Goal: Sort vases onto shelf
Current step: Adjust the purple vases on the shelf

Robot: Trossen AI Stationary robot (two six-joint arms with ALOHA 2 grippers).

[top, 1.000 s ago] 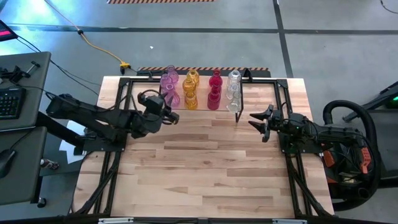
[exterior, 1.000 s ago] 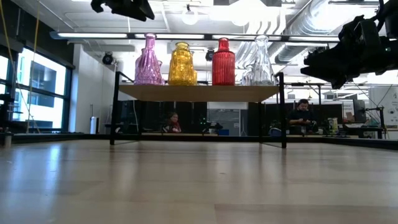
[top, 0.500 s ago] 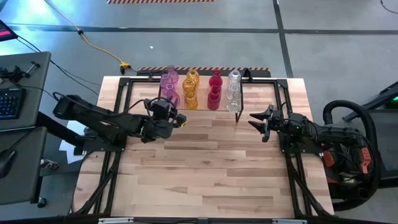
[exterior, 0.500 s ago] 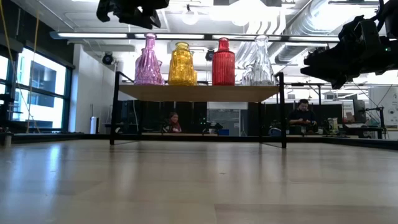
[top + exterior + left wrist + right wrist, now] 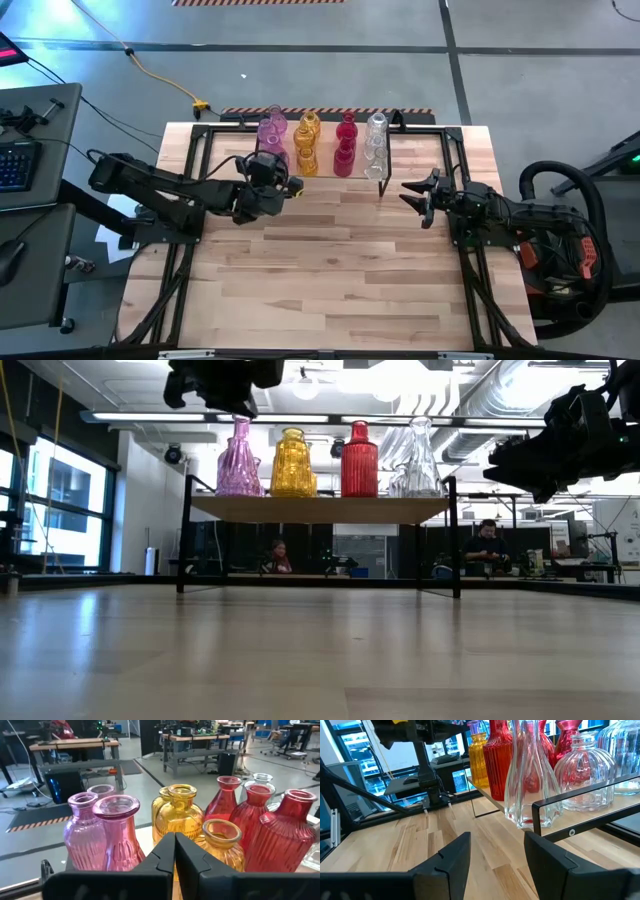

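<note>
Several glass vases stand on their bases in rows on the shelf (image 5: 320,508) at the table's far edge: pink vases (image 5: 107,832), yellow vases (image 5: 180,812), red vases (image 5: 280,830) and clear vases (image 5: 530,775). My left gripper (image 5: 175,851) is shut with nothing between its fingers. It hovers just in front of the shelf's left part (image 5: 292,186), pointing at the pink and yellow vases from a little above them. My right gripper (image 5: 408,192) waits open beside the shelf's right end, near the clear vases (image 5: 497,845), holding nothing.
The shelf stands on thin black legs (image 5: 456,540) with a gap under its board. The wide wooden tabletop (image 5: 330,270) stretches from the shelf to the near edge. Black frame rails (image 5: 185,220) run along both table sides. People sit at desks (image 5: 487,540) in the room behind.
My left gripper has gone toward the table's right edge along the shelf's front and has sunk a little, ending before the pink and yellow vases. The vases and my right arm have stayed still.
</note>
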